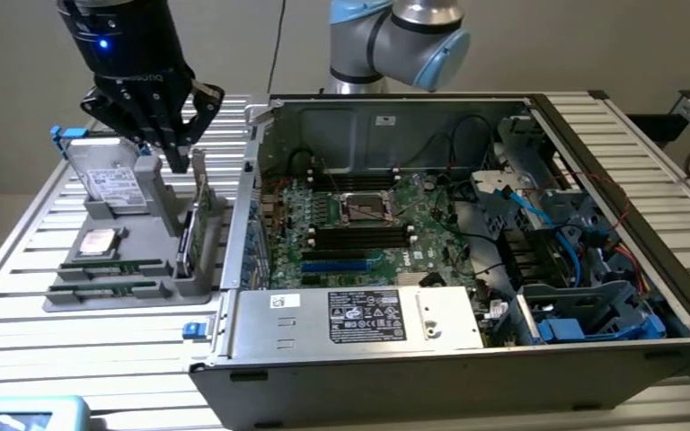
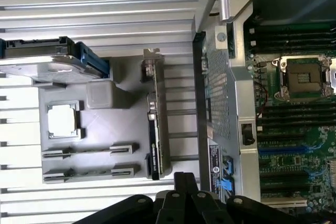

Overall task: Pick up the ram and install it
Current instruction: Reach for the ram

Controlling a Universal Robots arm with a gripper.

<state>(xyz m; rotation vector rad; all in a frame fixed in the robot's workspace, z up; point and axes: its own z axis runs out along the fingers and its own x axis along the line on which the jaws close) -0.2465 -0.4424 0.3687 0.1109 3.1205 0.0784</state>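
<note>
We see the pincer (image 1: 177,160) closed, its black fingers pressed together into one point, and as far as we can tell nothing is between them. It hangs over the far end of the holder (image 1: 191,284), with the tips just above the card (image 1: 205,224) and beside the drive (image 1: 111,178).

The ram (image 1: 111,267) is not taken yet. It stands on its long edge in a narrow groove of the holder, at the end nearest to the exterior camera and well apart from the pincer. A second stick (image 1: 105,289) of the same kind sits in the groove next to it. We think the grooves keep these thin green boards upright so that the top edge is free for fingers to pinch from above.

The holder is a matte grey block, probably plastic, with a shaped pocket for every part. It lies on a table (image 1: 22,296) of ribbed pale metal slats.

On the exterior view's right, a small gap away from the holder, the case (image 1: 321,382) of grey sheet metal lies on its side with the cover off. So the green motherboard (image 1: 441,235) faces upward, and we judge its long dark slots (image 1: 358,235) are reachable from above
</note>
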